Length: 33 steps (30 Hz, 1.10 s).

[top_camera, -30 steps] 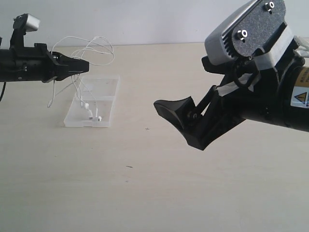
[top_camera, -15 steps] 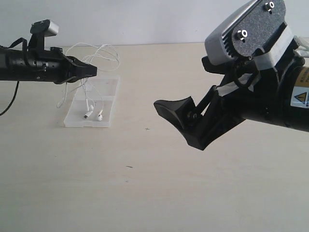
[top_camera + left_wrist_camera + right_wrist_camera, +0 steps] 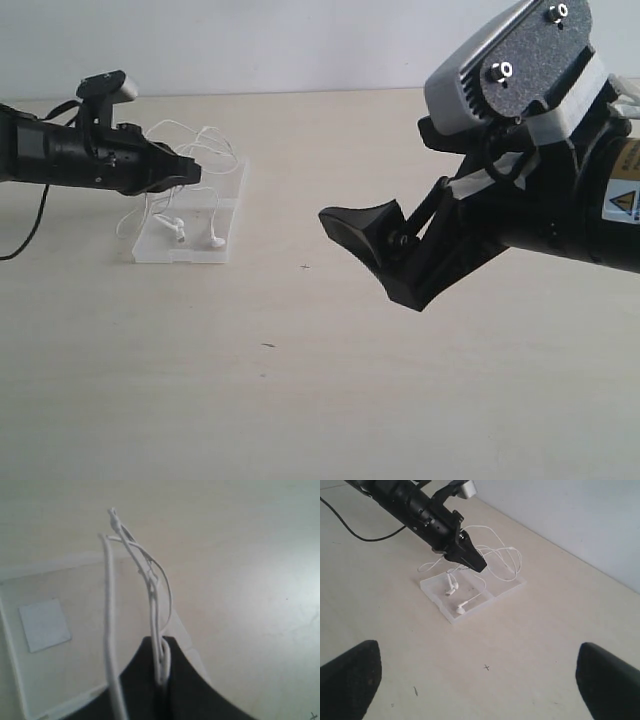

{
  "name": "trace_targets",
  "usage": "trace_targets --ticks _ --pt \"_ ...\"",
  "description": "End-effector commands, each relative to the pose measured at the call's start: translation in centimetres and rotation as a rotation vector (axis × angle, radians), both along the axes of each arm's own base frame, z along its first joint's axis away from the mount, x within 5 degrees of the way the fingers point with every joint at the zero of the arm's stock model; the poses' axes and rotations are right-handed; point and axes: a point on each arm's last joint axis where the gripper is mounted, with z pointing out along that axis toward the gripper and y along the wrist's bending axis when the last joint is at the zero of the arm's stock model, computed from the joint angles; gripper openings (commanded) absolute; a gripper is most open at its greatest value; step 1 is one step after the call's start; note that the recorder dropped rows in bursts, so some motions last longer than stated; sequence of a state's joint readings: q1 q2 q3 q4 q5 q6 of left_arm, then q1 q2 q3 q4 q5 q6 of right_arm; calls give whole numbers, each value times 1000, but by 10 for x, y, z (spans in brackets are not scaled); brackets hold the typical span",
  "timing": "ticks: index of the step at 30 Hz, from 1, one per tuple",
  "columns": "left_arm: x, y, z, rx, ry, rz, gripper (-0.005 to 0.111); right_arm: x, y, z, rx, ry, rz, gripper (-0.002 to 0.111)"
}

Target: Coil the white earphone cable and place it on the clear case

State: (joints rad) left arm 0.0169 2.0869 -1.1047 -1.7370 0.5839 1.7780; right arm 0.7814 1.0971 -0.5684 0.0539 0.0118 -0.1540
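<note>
My left gripper (image 3: pixel 192 172) hovers low over the clear case (image 3: pixel 228 205) and is shut on a bunch of strands of the white earphone cable (image 3: pixel 208 138). Loops of the cable spread behind and beside the fingers. Both earbuds (image 3: pixel 178 233) lie on the near half of the case. In the left wrist view the strands (image 3: pixel 152 590) run out from between the closed jaws of that gripper (image 3: pixel 162 677), above the case (image 3: pixel 85 645) and its white sticker (image 3: pixel 44 625). My right gripper (image 3: pixel 365 258) is open and empty, well to the right. The right wrist view shows the case (image 3: pixel 510 587), cable (image 3: pixel 506 555) and left gripper (image 3: pixel 472 560) ahead of my right gripper (image 3: pixel 480 680).
The case rests on a pale tabletop (image 3: pixel 300 380) that ends at a white wall behind. A black robot cable (image 3: pixel 30 235) trails from the left arm onto the table at the far left. Small dark marks (image 3: pixel 486 668) dot the surface between the grippers.
The left gripper has come down and slightly right over the case with the cable. The earbuds still lie on the case. The right gripper has not moved.
</note>
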Motion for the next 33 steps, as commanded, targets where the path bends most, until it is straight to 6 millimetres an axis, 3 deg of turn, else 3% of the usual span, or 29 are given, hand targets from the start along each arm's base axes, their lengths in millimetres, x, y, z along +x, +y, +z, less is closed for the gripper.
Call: trace_targets --ticks 1,11,18,26,33 --pt "6 -3 -3 25 12 34 0 -1 0 -1 -15 -9 9 105" --pt "9 -1 -25 29 80 78 0 -1 -1 -1 -25 -7 13 105" --pt "8 -4 -26 -4 80 51 2 -1 -1 -1 -29 -12 16 105" --pt "8 -5 -25 -25 87 54 33 -1 -1 -2 -33 -8 16 105" --pt "9 -5 -17 -49 87 78 45 -1 -1 -2 -35 -5 17 105"
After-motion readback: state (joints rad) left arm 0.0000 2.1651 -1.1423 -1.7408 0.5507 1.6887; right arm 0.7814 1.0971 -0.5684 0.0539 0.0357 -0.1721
